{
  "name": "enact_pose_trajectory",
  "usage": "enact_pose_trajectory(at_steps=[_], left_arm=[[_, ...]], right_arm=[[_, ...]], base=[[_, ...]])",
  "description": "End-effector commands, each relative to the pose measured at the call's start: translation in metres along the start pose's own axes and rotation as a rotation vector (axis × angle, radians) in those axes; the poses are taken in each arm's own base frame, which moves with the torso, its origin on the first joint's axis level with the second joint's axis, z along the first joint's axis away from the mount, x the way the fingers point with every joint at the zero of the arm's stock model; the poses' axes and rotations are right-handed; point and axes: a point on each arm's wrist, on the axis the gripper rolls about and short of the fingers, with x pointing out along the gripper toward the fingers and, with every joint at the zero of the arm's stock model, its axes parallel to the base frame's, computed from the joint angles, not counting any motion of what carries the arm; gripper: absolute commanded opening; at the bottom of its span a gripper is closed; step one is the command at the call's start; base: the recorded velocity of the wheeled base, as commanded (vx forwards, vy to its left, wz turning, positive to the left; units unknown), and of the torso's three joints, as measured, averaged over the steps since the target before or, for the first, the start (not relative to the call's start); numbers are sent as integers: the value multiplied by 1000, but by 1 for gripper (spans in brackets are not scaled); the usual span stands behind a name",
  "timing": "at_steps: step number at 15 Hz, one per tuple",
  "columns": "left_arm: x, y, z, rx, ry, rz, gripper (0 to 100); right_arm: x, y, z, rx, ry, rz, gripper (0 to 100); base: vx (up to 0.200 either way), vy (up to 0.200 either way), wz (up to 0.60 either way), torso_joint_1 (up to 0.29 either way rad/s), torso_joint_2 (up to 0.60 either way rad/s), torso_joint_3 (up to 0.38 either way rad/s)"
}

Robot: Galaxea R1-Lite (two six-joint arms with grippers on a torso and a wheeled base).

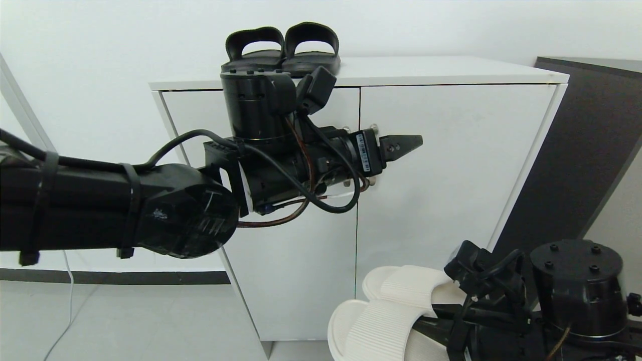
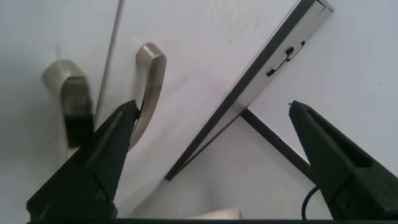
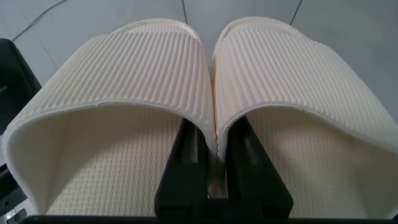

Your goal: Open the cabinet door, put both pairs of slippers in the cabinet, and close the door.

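While the left arm lies level across the front of the cabinet (image 1: pixel 451 190), its pincer (image 1: pixel 401 145) sits at handle height by the seam between the two doors. Both doors appear closed, and the seam shows as a thin vertical line.

Left pincer, wrist view: the jaws stand wide apart with nothing held between them. One fingertip (image 2: pixel 124 115) lies just beside a curved metal handle (image 2: pixel 150 78); whether they touch cannot be told. A second handle (image 2: pixel 67 87) stands on the other side of the seam.

Black slippers (image 1: pixel 282 50): the pair sits side by side on top of the cabinet, near its front edge, above the left arm's wrist.

White slippers (image 1: pixel 386 311): the pair is held low in front of the cabinet, near its base on the robot's right, clear of the floor (image 1: pixel 125 321). The two are pressed side to side, ribbed straps uppermost.

Right pincer (image 3: pixel 212 149): one finger passes under each strap, and the adjoining inner walls of the two slippers are clamped between them. It is closed on the white pair.

A white wall (image 1: pixel 100 50) stands behind the cabinet, and a dark panel (image 1: pixel 577 160) leans beside it on the robot's right.
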Motion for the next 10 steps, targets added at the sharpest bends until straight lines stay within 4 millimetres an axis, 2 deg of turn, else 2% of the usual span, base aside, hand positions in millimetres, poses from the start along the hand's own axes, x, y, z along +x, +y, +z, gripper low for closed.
enact_pose_trajectory(at_steps=[1, 3, 4, 6, 10], left_arm=[[8, 4, -5, -2, 8, 6, 100], [9, 4, -5, -4, 10, 6, 100], [9, 4, -5, -6, 9, 8, 0], [6, 3, -4, -11, 7, 5, 0], [-14, -5, -7, -30, 25, 1, 0]], right_arm=[[0, 0, 0, 0, 2, 1, 0], [0, 0, 0, 0, 2, 1, 0], [0, 0, 0, 0, 2, 1, 0], [0, 0, -2, -1, 6, 1, 0], [-2, 4, -6, -17, 19, 41, 0]], base=[[0, 0, 0, 0, 0, 0], [0, 0, 0, 0, 0, 0], [0, 0, 0, 0, 0, 0], [0, 0, 0, 0, 0, 0], [0, 0, 0, 0, 0, 0]])
